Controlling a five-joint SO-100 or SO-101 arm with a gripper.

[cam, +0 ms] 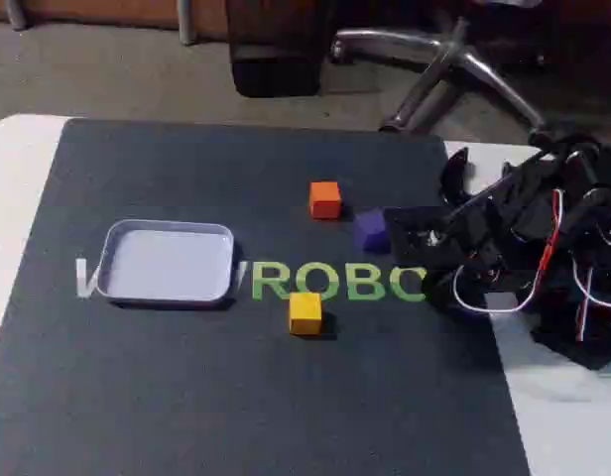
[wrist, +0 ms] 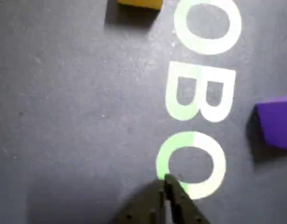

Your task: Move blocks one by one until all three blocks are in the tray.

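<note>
The white tray (cam: 105, 266) lies on the left of the dark mat with nothing in it. The orange block (cam: 325, 199) sits near the mat's middle. The yellow block (cam: 305, 312) (wrist: 139, 3) rests just below the green lettering. The purple block (cam: 369, 230) (wrist: 276, 122) stands right of the orange one, beside the arm's front end. My gripper (cam: 397, 238) (wrist: 165, 181) is shut and holds nothing. In the wrist view its tips hover over a green letter O, with the purple block off to the right and apart from them.
The black arm with red and white wires (cam: 544, 258) fills the table's right side. Green letters (cam: 325, 283) run across the mat. A chair base (cam: 454, 59) stands on the floor beyond the table's far edge.
</note>
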